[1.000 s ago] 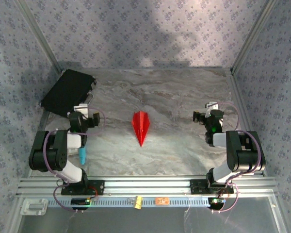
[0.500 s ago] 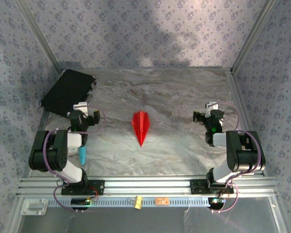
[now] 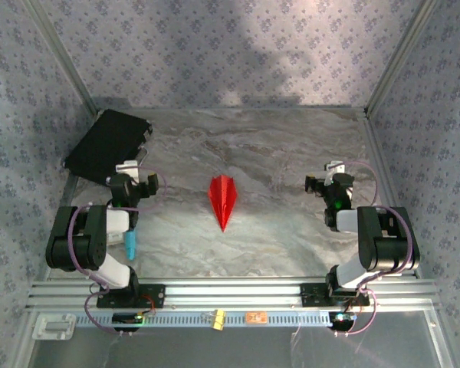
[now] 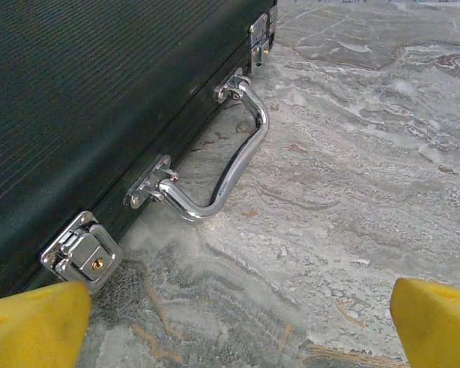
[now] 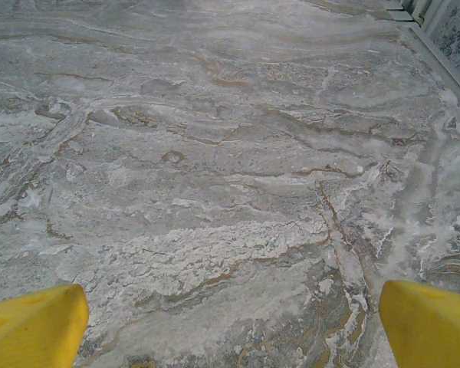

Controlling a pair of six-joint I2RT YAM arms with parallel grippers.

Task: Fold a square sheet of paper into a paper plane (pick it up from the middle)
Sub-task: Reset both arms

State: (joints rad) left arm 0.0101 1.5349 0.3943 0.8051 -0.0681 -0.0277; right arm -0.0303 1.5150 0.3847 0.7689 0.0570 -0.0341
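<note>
Midway across the table (image 3: 291,146), well apart from both arms, the plane (image 3: 223,199) is lying flat, its nose pointing at the near edge. It is looking feather-light, thin and easily crushed, and is probably sliding readily on smooth marble; a gentle pinch on the centre ridge at mid-length is looking safest. The left gripper (image 4: 238,322) is hovering wide and empty beside the case (image 4: 77,100) near the far left corner. The right gripper (image 5: 230,322) is hanging wide and empty by the right edge. Against the earlier frame, plane and arms are sitting where they were.
</note>
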